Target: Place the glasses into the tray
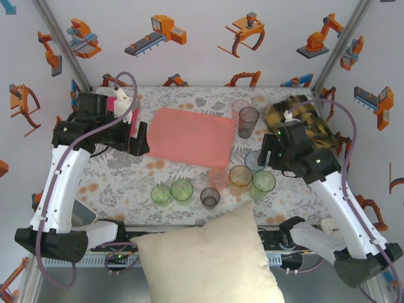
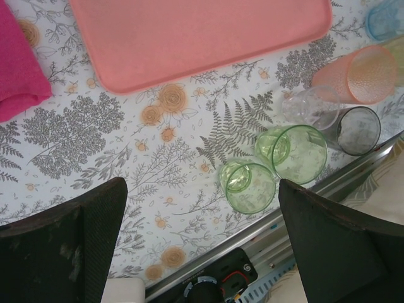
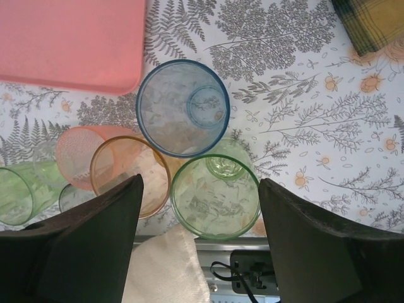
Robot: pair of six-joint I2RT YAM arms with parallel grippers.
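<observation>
Beside the bare flat salmon-pink rectangular tray (image 1: 189, 136), left gripper (image 2: 202, 189) and right gripper (image 3: 200, 183) hover, jaws spread; next, I reckon, the right drops around the translucent blue plastic tumbler (image 3: 214, 202) beneath it.

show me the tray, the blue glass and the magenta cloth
tray (image 1: 189, 136), top external view, middle of its flat bed
blue glass (image 3: 177, 107), right wrist view, inner wall beside its base
magenta cloth (image 2: 17, 63), left wrist view, its folded top face
</observation>
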